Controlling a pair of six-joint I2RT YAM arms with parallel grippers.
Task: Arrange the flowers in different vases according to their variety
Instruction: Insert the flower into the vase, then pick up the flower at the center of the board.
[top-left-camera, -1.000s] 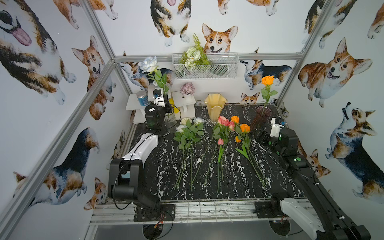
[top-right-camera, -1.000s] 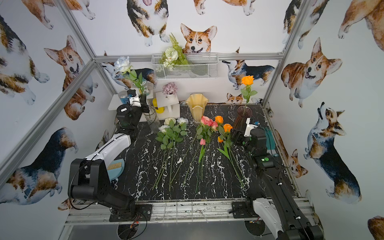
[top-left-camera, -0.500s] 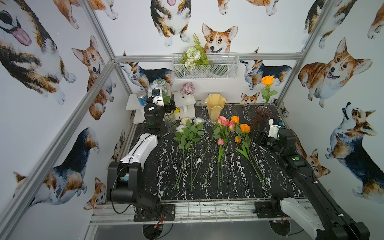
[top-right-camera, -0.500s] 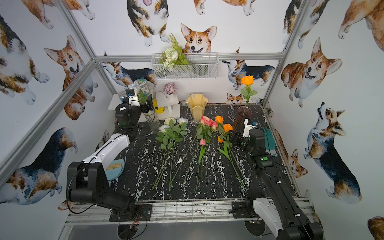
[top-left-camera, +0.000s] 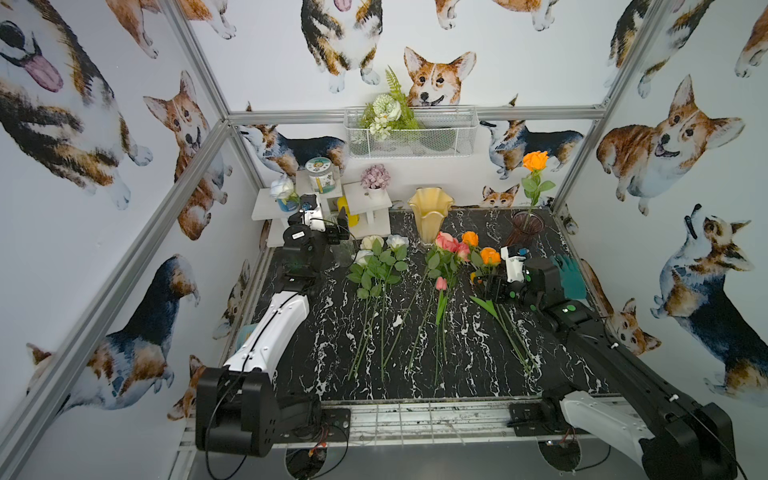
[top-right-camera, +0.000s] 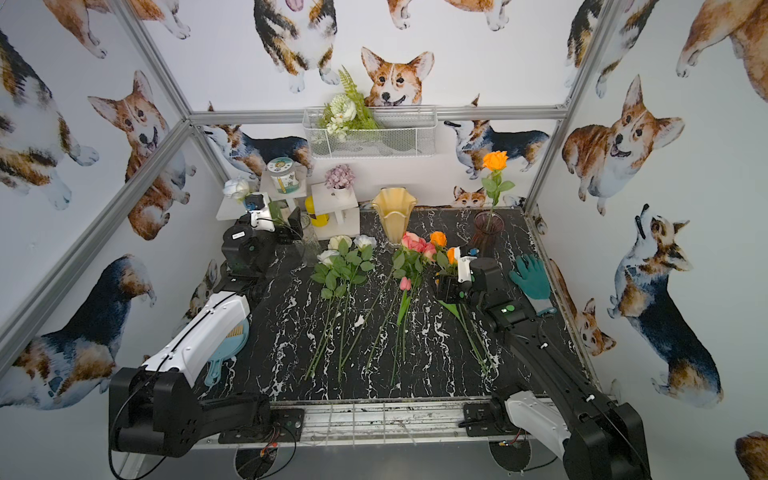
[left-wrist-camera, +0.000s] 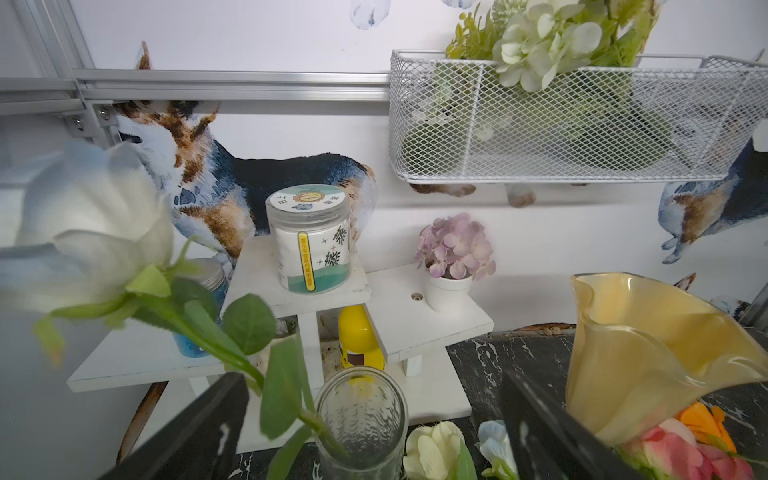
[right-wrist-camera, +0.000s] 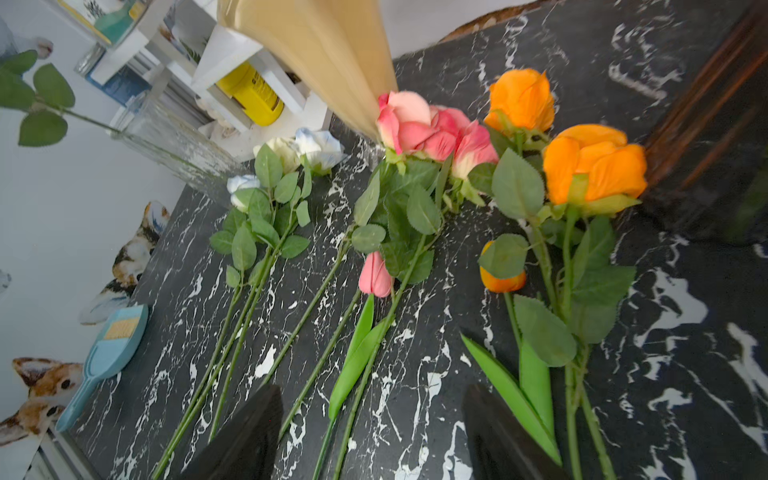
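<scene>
Left wrist view: shows white rose (left-wrist-camera: 95, 224) standing tilted in clear glass vase (left-wrist-camera: 361, 419), left gripper (left-wrist-camera: 374, 378) with fingers spread wide near it, gripping nothing. Right wrist view: shows right gripper (right-wrist-camera: 370, 395), fingers apart and empty, above pink roses (right-wrist-camera: 415, 133) and orange roses (right-wrist-camera: 594, 166) lying on marble table (right-wrist-camera: 685, 311).

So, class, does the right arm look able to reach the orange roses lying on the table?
Probably yes: the right gripper hangs open close beside the orange roses, nothing standing between them.
</scene>
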